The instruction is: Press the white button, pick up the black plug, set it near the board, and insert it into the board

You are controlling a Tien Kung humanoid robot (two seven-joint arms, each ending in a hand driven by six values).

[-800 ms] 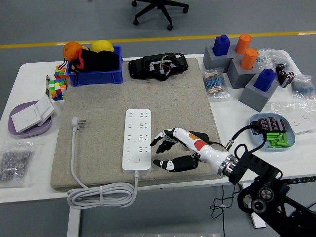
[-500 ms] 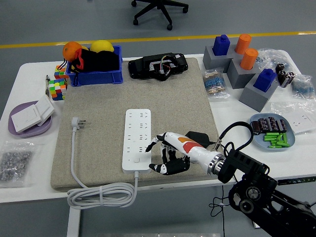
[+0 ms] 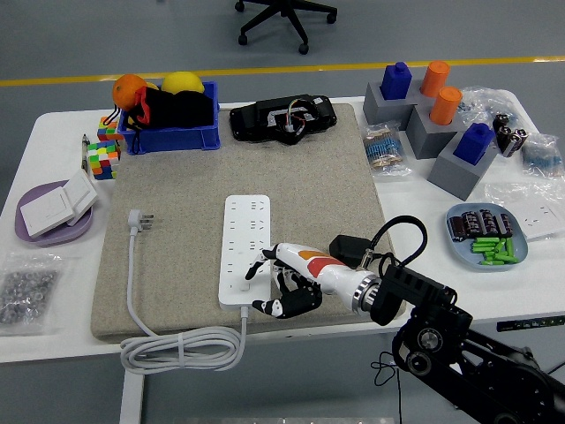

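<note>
The right hand (image 3: 281, 281) is reaching in from the table's near right corner, with most of its fingers curled and holding nothing. 1 fingertip is hovering at the white button (image 3: 244, 286), just to its left on the near end of the power strip (image 3: 246, 240). The black plug (image 3: 348, 246) is lying just behind the wrist.

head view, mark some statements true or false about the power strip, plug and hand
1. The right hand reaches over the near end of the white power strip. True.
2. The black plug is inserted in the power strip. False: it lies on the mat by the robot's wrist.
3. The white plug lies on the grey mat, left of the strip. True.
4. The blue bin sits at the table's near edge. False: it sits at the far left.
</note>
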